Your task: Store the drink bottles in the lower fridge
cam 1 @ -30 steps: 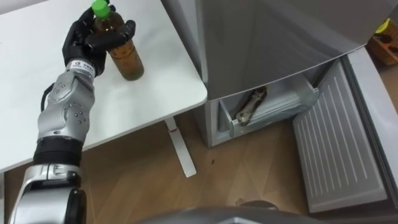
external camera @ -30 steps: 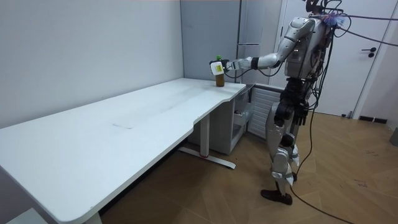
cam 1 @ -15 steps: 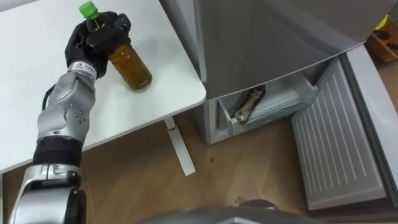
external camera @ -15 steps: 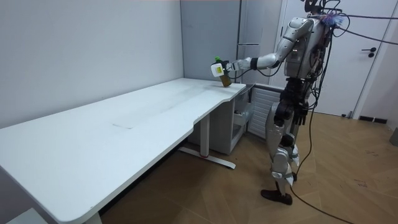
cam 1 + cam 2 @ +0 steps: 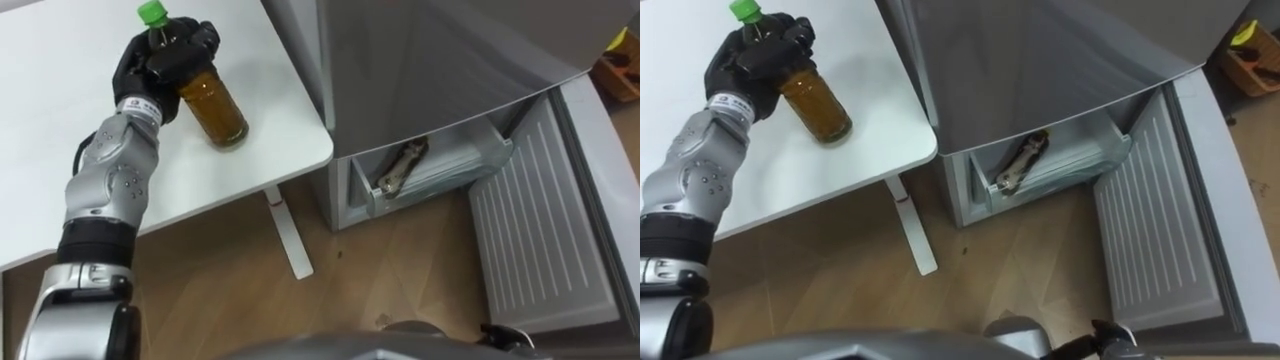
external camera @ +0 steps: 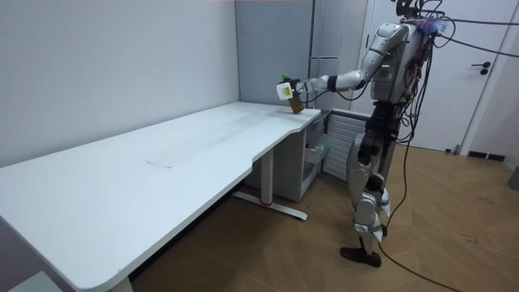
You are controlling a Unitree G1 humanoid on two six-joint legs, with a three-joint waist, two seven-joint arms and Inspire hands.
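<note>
Left hand (image 5: 160,62) curled round bottle (image 5: 215,108) | tilted, green cap (image 5: 150,12) | over table (image 5: 60,130)

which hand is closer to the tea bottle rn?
Left. The left hand is curled round the bottle, tilted over the white table corner. The right hand shows at the eye view's bottom edge by the open fridge door, well away.

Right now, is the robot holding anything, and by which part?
Yes: its left hand holds a bottle of brown drink, fingers curled round the upper part just below the green cap.
</note>
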